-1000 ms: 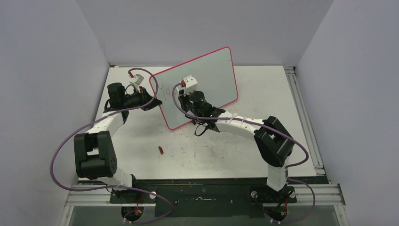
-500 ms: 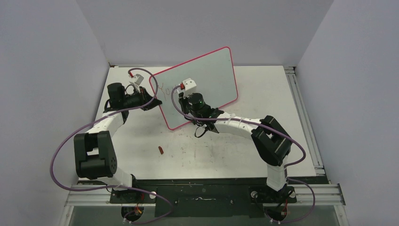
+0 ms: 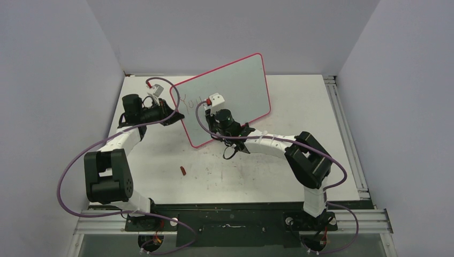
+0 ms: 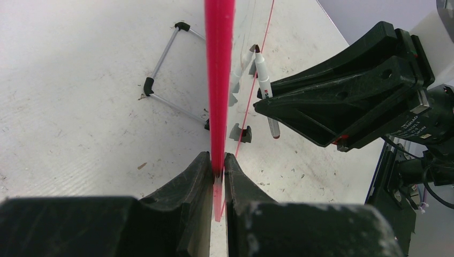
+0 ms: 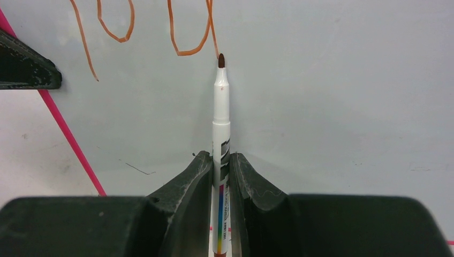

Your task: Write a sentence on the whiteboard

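The whiteboard (image 3: 243, 77), pale grey with a pink-red rim, stands tilted on the table. My left gripper (image 3: 172, 114) is shut on its left rim, seen edge-on as a pink strip (image 4: 219, 80) between the closed fingers (image 4: 217, 160). My right gripper (image 3: 213, 113) is shut on a white marker (image 5: 221, 107) with a brown tip. That tip touches the board at the end of a "u" stroke. The sentence (image 3: 190, 101) is thin reddish-brown letters, "You", at the board's upper left (image 5: 188, 53). The left wrist view also shows the marker (image 4: 266, 80) against the board.
A small red-brown cap (image 3: 182, 171) lies on the table in front of the board. Behind the board are a wire stand (image 4: 166, 59) and a black clip foot (image 4: 243, 133). Grey walls close the table on three sides, with a metal rail (image 3: 342, 123) along the right.
My right gripper has drawn the marker down the board, and more of the "u" now shows. The left gripper and the board have stayed put.
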`<state>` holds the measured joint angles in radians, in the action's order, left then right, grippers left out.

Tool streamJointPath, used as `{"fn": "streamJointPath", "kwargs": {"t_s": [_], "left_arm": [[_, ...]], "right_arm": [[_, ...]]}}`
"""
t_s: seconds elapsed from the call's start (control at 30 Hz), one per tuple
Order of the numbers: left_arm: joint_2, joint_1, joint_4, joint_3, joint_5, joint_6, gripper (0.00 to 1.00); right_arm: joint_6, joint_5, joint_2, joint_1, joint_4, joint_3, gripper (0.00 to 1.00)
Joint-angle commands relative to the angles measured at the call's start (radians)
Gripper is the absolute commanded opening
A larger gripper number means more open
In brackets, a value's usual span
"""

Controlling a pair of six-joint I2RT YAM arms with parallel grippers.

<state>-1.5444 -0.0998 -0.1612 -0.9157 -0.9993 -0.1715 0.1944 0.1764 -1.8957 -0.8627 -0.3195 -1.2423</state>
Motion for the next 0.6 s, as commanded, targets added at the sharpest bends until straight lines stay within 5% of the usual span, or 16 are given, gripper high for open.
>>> {"fn": "streamJointPath", "kwargs": {"t_s": [0.0, 0.57], "left_arm": [[0.035, 0.0, 0.008, -0.032, 0.004, 0.004, 0.0], [0.035, -0.001, 0.006, -0.033, 0.004, 0.004, 0.0]], "right_arm": [[0.007, 0.052, 0.05, 0.014, -0.018, 0.003, 0.05], [-0.044, 0.016, 0.109, 0.031, -0.005, -0.062, 0.05]]}}
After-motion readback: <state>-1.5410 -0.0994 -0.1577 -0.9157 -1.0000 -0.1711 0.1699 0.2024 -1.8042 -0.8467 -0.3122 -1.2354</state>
